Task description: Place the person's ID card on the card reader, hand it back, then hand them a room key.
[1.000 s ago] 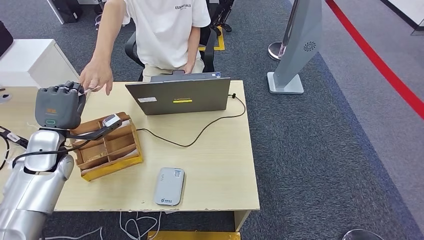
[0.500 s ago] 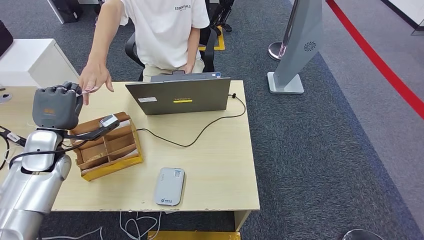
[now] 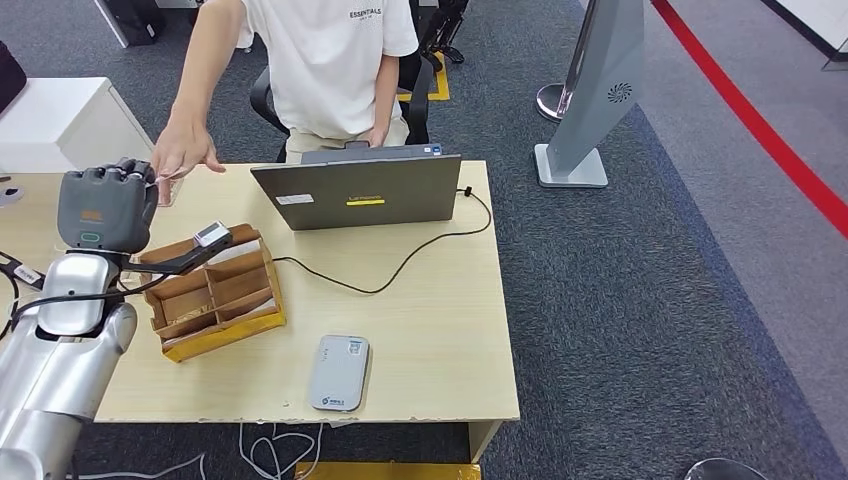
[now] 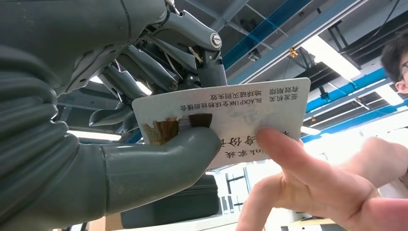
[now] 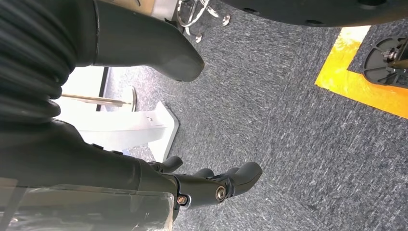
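the pale wooden table [image 3: 430, 330] carries a grey laptop [image 3: 358, 188], a brown cardboard divided box [image 3: 215, 295] and a grey flat card reader [image 3: 338, 372]. the left hand [image 3: 98, 210] pinches the white printed id card [image 4: 231, 115], raised beside the box, and the person's hand [image 3: 182, 152] touches the card. the right hand [image 5: 211, 185] hangs over the carpet, fingers apart and holding nothing.

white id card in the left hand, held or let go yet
Held: the left hand pinches the white ID card under its thumb, while the person's fingers touch its other end.
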